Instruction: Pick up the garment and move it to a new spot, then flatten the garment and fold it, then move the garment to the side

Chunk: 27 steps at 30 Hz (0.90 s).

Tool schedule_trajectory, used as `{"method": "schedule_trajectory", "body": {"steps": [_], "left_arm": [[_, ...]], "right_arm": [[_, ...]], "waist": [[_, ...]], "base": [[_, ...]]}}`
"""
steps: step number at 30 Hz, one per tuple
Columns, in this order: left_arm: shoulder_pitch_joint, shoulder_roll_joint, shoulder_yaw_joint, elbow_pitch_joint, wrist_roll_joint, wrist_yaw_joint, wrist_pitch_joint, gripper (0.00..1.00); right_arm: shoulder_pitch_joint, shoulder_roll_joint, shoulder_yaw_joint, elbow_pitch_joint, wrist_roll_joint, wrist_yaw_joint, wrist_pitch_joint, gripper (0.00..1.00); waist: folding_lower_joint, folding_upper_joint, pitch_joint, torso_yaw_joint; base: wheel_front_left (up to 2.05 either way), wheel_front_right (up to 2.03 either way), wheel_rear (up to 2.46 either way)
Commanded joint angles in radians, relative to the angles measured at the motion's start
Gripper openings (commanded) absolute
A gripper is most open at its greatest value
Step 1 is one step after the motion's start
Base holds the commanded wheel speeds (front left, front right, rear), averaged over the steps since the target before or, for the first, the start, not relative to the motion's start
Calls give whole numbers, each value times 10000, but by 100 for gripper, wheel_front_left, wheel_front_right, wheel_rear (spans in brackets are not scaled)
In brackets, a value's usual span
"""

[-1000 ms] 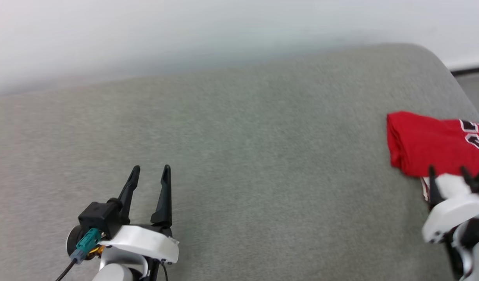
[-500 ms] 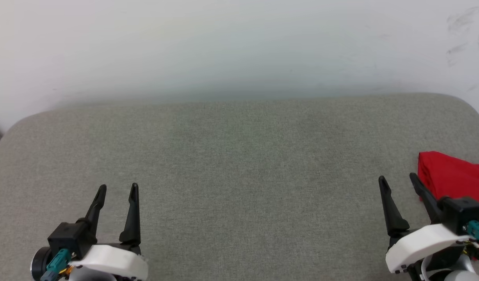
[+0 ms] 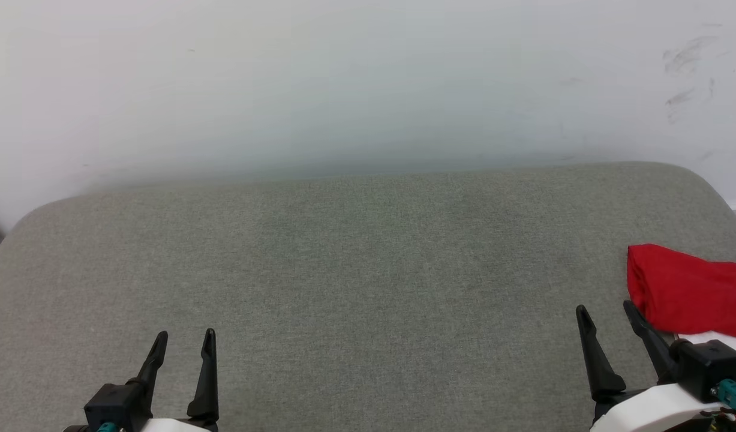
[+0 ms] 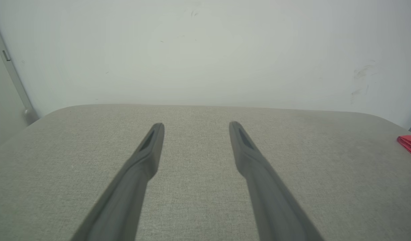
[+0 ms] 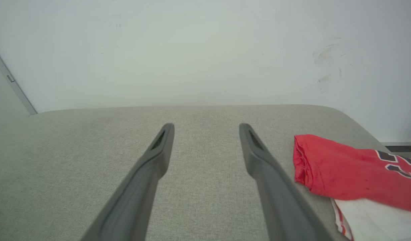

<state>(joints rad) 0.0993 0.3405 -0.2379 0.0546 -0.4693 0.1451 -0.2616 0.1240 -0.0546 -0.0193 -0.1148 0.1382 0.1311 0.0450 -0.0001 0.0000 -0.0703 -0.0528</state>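
Folded red jersey-style garment (image 3: 685, 291) lies at the 3 o'clock edge of a grey fabric-covered worktop (image 3: 368, 258) in the head view. Its bundled end is rounded and creased, and its far part is cut off by the frame. A fragment of black, white-outlined print (image 5: 396, 162) shows on the top red layer. A white sleeve (image 5: 376, 217) with red-and-white striped trim (image 5: 341, 219) peeks out from under the red cloth on the near side. The cloth rests on the worktop, gripped by neither arm.

The right gripper (image 3: 604, 308) sits at 4 o'clock in the head view. Its two long dark fingers are spread wide, hold nothing, and point toward 12 o'clock with a slight lean to 11. The garment lies just beside it, at the gripper's 2 o'clock. In the right wrist view a strip of bare worktop shows between the tip of the nearer finger (image 5: 259, 157) and the folded end of the cloth.

The left gripper (image 3: 185, 335) sits at 7 o'clock in the head view, its fingers likewise parted and empty, pointing toward 12 o'clock. It is well apart from the garment, which appears in the left wrist view as a sliver of red at 3 o'clock.

Beyond the worktop, at 12 o'clock, rises a pale wall (image 3: 368, 84) bearing faint scuff marks (image 3: 682, 57) toward 2 o'clock.
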Motion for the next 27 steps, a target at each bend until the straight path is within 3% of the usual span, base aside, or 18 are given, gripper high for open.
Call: {"method": "schedule_trajectory", "body": {"steps": [1, 16, 17, 27], "left_arm": [[78, -20, 10, 15, 25, 3, -44, 100], [-228, 13, -5, 240, -6, -15, -45, 100], [-123, -34, -17, 288, -9, -16, 14, 0], [-343, -401, 389, 503, -1515, -356, 476, 0]], "right_arm": [[135, 57, 0, -33, -12, -8, 7, 100], [-254, 61, 49, 145, -164, -8, 121, 100], [-165, 17, 55, 201, -74, 0, 136, 0], [-396, -52, 36, 640, 1935, 0, 121, 0]], "waist": [[1, 0, -6, 3], [1, 0, 22, 53], [2, 0, 35, 69], [2, 0, 90, 104]], "base": [[0, 0, 0], [0, 0, 0], [0, 0, 0], [0, 0, 0]]}}
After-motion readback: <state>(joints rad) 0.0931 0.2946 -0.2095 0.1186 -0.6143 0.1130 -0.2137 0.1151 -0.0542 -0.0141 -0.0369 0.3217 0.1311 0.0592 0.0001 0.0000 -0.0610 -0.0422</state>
